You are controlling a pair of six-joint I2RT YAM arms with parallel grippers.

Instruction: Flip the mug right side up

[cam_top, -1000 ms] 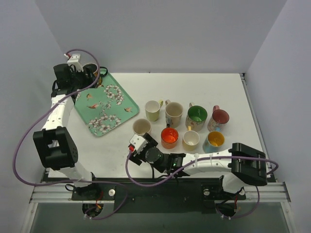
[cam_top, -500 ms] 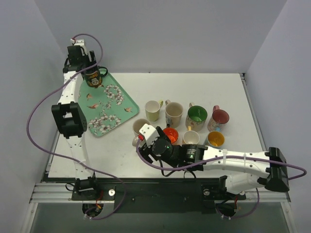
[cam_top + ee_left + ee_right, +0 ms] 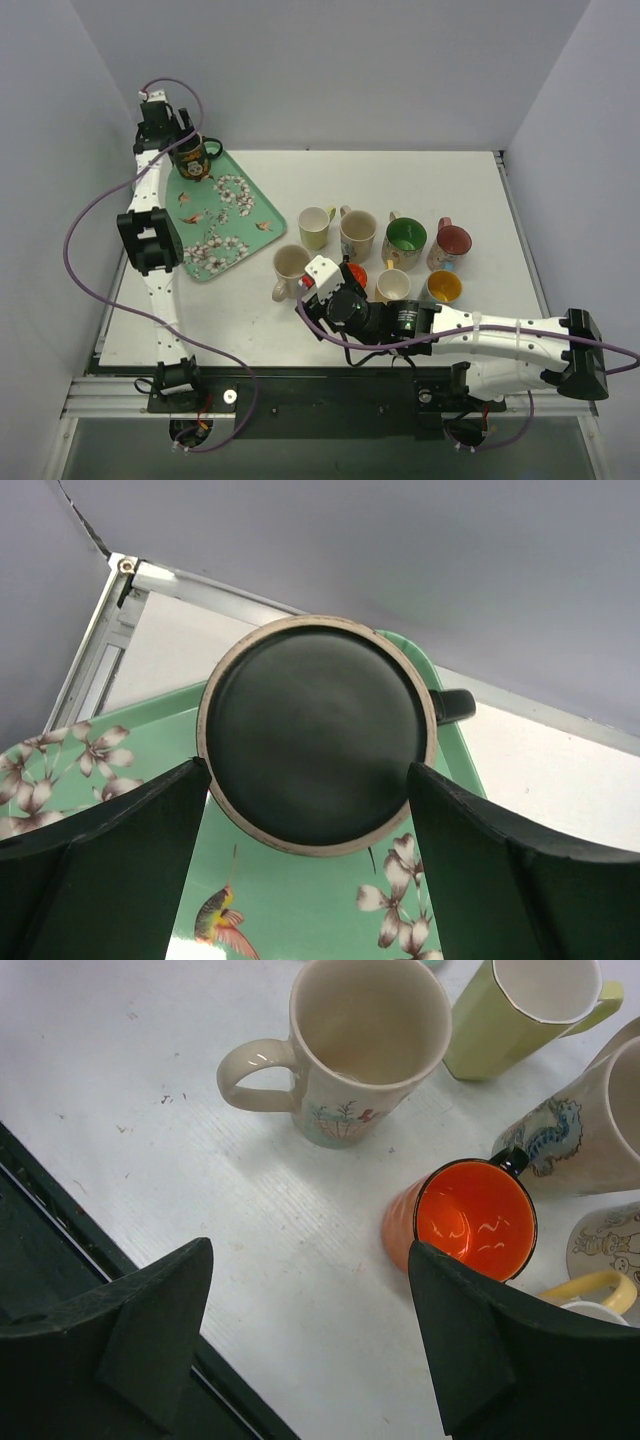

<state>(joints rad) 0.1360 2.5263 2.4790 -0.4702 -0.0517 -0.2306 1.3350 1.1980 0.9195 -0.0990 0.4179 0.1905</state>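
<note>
A dark mug (image 3: 194,159) with a yellow pattern stands at the far corner of the green floral tray (image 3: 225,215), handle to the right. In the left wrist view the mug (image 3: 315,730) turns a flat dark disc with a pale ring towards the camera, which looks like its base. My left gripper (image 3: 178,140) hangs open just above it, fingers (image 3: 110,870) on either side, not touching; it is also in the left wrist view (image 3: 308,780). My right gripper (image 3: 322,292) is open and empty over bare table (image 3: 310,1250), near a beige mug (image 3: 365,1045) and an orange mug (image 3: 470,1220).
Several upright mugs stand mid-table: beige (image 3: 290,263), yellow-green (image 3: 315,227), cream (image 3: 357,235), green-lined (image 3: 405,240), red-lined (image 3: 450,243), yellow-lined (image 3: 440,288) and a white one (image 3: 392,287). Walls rise close behind and left of the tray.
My left arm has stretched out to the tray's far corner and its gripper now hangs over the dark mug. My right gripper has moved right and forward, towards the orange mug.
</note>
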